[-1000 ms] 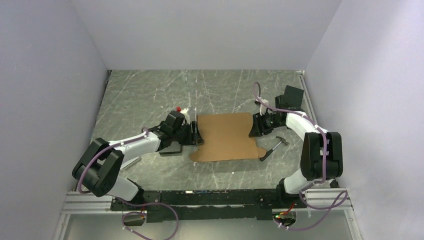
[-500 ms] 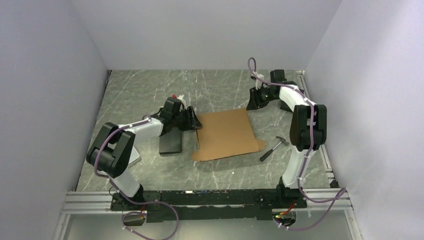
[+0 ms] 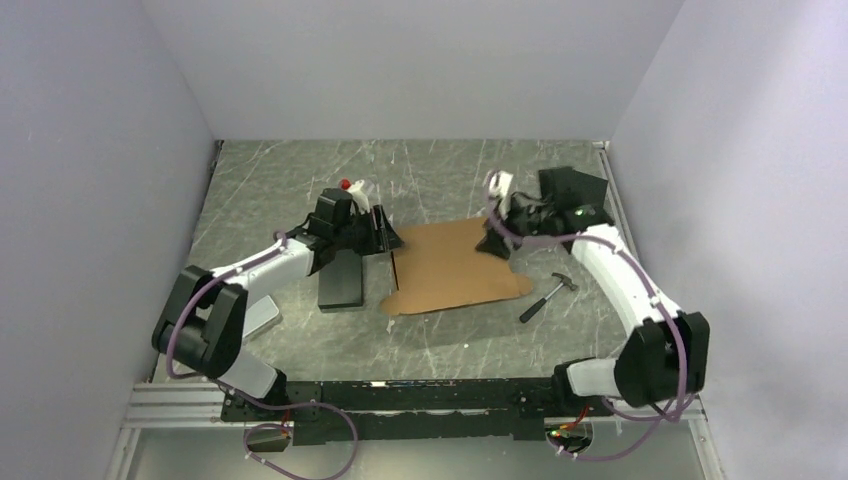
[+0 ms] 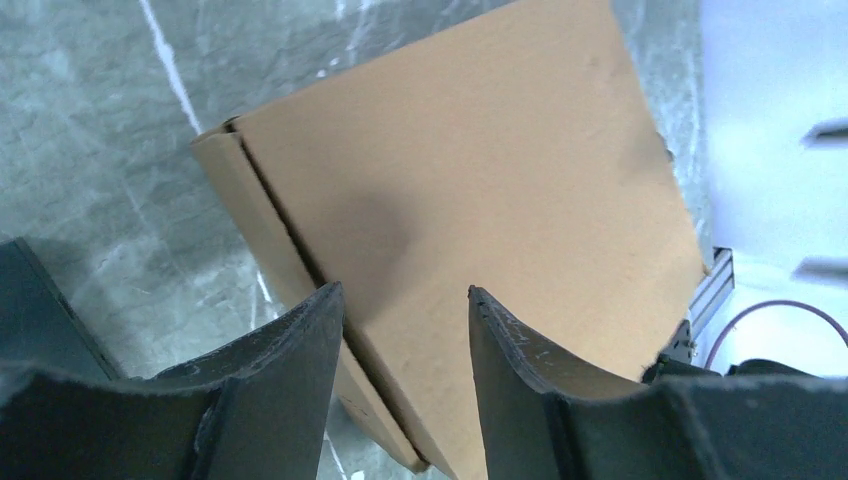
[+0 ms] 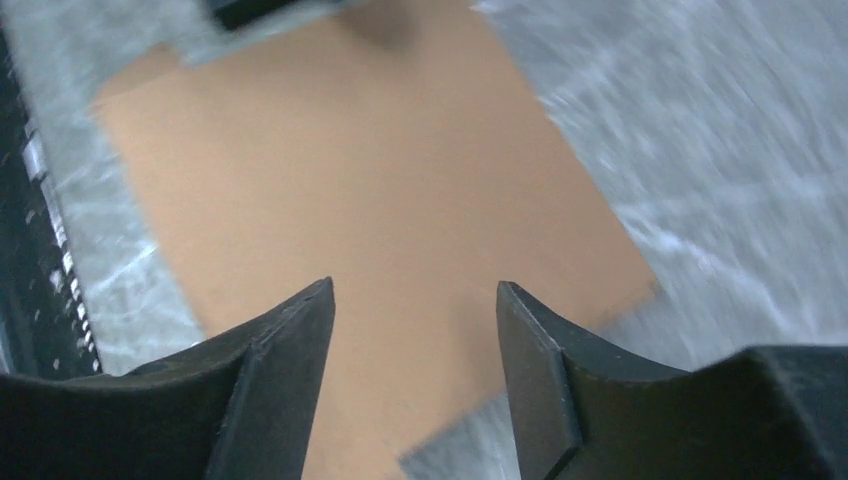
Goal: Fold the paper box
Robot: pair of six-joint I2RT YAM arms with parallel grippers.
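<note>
Two arms meet at the paper box (image 3: 452, 268), one tool on each side, both with the jaws apart.

The paper box lies mostly flat near the middle of the grey marbled counter (image 3: 300, 190), with a narrow flap along its left edge bent up at the crease. The left tool (image 3: 385, 237) is at this left edge. In the left wrist view its fingers (image 4: 300, 350) stand apart, and the crease of the box (image 4: 480, 200) runs between them; I cannot tell if they touch the cardboard. The right tool (image 3: 492, 240) is at the far right corner of the box. Its wrist view is blurred, but the tool (image 5: 415, 290) shows its two fingers well separated, with brown cardboard (image 5: 380, 200) visible in the gap and nothing clamped. A black block (image 3: 342, 285) lies just left of the box, and a hammer (image 3: 547, 297) lies on the right of it.
</note>
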